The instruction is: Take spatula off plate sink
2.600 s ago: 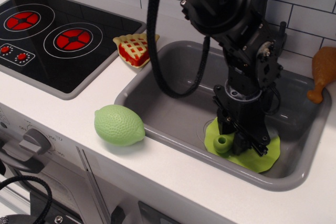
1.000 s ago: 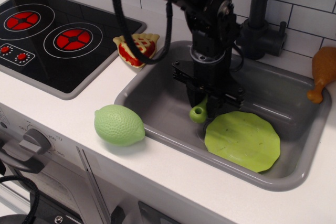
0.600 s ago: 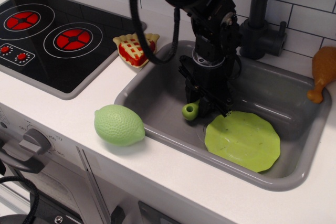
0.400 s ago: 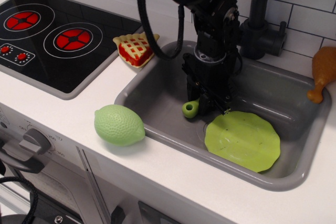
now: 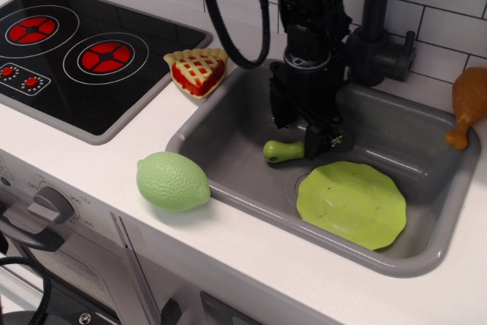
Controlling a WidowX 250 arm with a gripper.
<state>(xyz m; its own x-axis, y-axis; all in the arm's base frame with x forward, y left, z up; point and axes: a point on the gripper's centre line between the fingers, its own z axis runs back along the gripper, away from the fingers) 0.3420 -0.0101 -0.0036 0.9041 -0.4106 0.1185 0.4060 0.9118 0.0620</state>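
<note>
The spatula (image 5: 283,151) lies on the floor of the grey sink (image 5: 228,138), left of the lime-green plate (image 5: 351,203) and clear of it. Its lime-green handle shows, lying flat and pointing left; part of the dark grey blade shows right of my gripper's fingers. My gripper (image 5: 310,136) hangs just above the blade end of the spatula. Its jaws look spread, and the handle rests on the sink floor rather than in the grip. The plate lies flat and bare at the front right of the sink.
A pale green toy lemon (image 5: 173,181) sits on the white counter in front of the sink. A toy pie slice (image 5: 198,71) stands at the sink's back left corner. A dark faucet (image 5: 380,32) and a brown drumstick (image 5: 468,104) are behind the sink. The black stovetop (image 5: 76,58) is at the left.
The gripper carried the spatula off the plate to the left part of the sink. The handle went from tilted to lying flat, and the gripper rose a little.
</note>
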